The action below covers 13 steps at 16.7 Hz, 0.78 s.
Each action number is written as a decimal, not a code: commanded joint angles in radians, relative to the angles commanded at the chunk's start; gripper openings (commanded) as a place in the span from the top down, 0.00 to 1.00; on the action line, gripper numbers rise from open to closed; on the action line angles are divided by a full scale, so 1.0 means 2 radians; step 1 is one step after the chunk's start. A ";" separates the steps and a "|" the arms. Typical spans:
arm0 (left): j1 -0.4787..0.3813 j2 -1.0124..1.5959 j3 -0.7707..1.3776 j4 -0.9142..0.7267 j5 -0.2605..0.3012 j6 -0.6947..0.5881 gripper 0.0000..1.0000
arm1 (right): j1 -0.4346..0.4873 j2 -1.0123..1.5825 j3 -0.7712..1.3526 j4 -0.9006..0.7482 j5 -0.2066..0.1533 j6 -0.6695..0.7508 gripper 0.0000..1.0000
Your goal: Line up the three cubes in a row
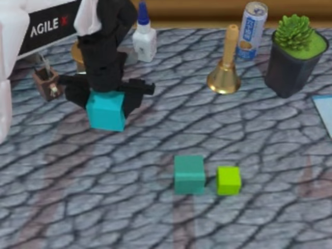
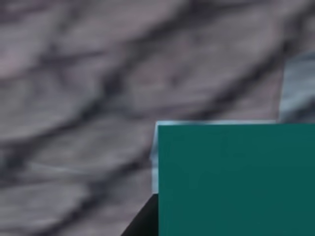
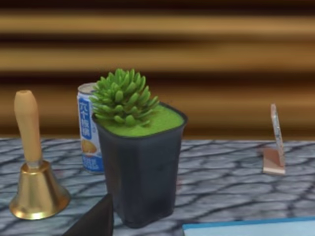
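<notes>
Top view: the left gripper [image 1: 107, 98] sits directly over the cyan-blue cube [image 1: 106, 111], its dark fingers flanking the cube's two sides. The cube appears clasped between them, though whether it rests on the stone-patterned table [image 1: 155, 218] or hangs just above it cannot be told. In the left wrist view the cube [image 2: 236, 179] fills the near corner of the picture, close under the camera.

Well apart from the gripper, toward the table's near edge and to the right, the teal-green cube [image 1: 189, 174] and the lime-green cube [image 1: 228, 180] stand side by side, close but not touching, already forming a short line.

The right arm is out of the top view; its wrist camera faces a potted succulent [image 3: 138, 167], a brass bell [image 3: 37, 189] and a drink can [image 3: 88, 130], and its finger state cannot be told.

Progress, as judged: two of three cubes are aligned. Remaining: carry the cyan-blue cube over beside the teal-green one, on its free side, set it in line and let go.
</notes>
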 joint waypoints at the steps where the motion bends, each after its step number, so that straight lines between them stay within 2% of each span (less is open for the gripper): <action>1: 0.000 0.000 0.000 0.000 0.000 0.000 1.00 | 0.000 0.000 0.000 0.000 0.000 0.000 0.00; 6: -0.013 -0.017 -0.021 0.008 0.000 -0.017 1.00 | 0.000 0.000 0.000 0.000 0.000 0.000 0.00; 13: -0.083 -0.141 -0.191 0.045 -0.001 -0.151 1.00 | 0.000 0.000 0.000 0.000 0.000 0.000 0.00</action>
